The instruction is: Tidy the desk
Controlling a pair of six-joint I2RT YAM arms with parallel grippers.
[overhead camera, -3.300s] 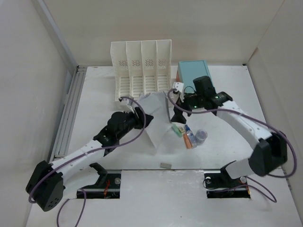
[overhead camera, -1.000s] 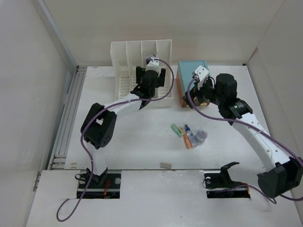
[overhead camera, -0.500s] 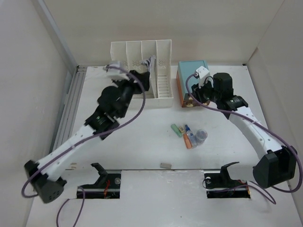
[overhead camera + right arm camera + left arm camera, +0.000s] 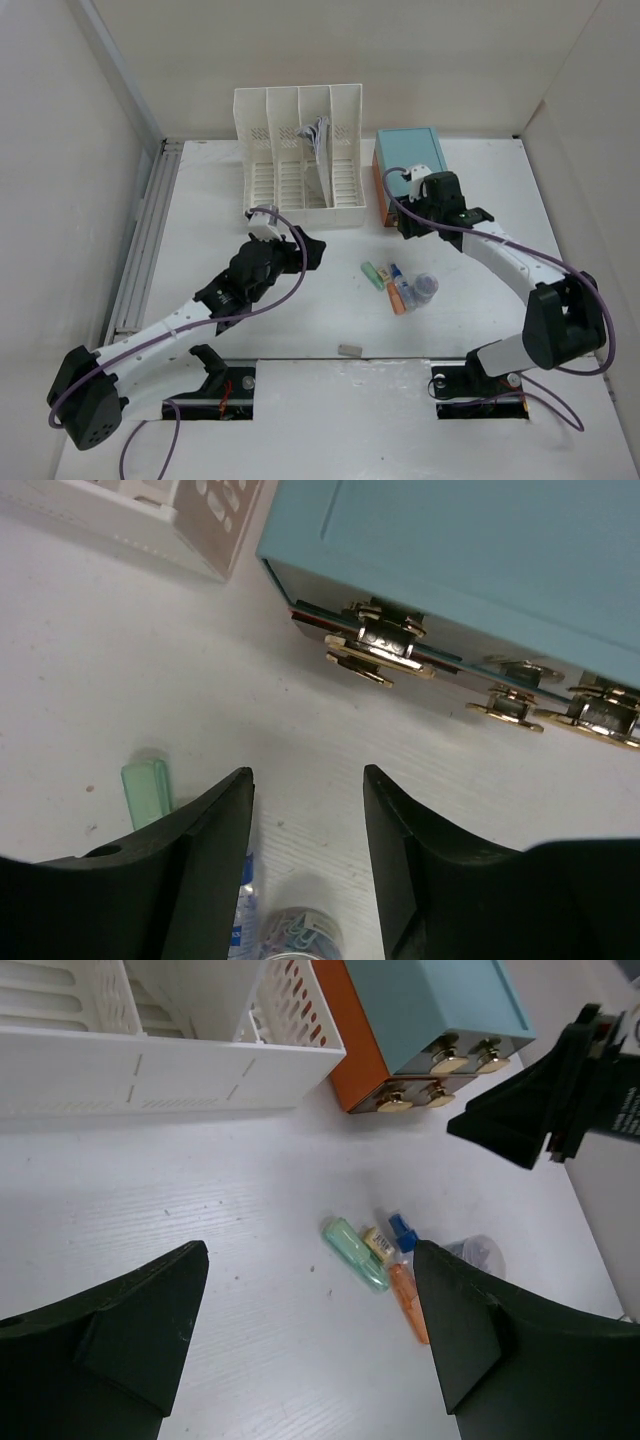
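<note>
The white desk [image 4: 480, 330] holds a cluster of small items at centre right: a green marker [image 4: 375, 273], a blue-capped tube [image 4: 396, 272], an orange marker [image 4: 399, 298] and a clear jar of paper clips [image 4: 425, 287]. My left gripper [image 4: 305, 250] is open and empty, left of the cluster; its wrist view shows the green marker [image 4: 355, 1252], the orange marker [image 4: 408, 1300] and the jar [image 4: 478, 1252] between wide jaws. My right gripper [image 4: 405, 218] is open and empty, just in front of the teal-topped drawer box [image 4: 410, 160], above the jar [image 4: 295, 935] and the green marker [image 4: 147, 790].
A white slotted file rack [image 4: 298, 160] stands at the back with papers [image 4: 318, 135] in one slot. The drawer box has brass knobs [image 4: 375, 645] facing the gripper. A small grey block [image 4: 349, 350] lies near the front edge, between two cut-outs.
My left arm has pulled back from the file rack to mid-desk, leaving the papers in a slot. My right gripper has dropped lower in front of the drawer box.
</note>
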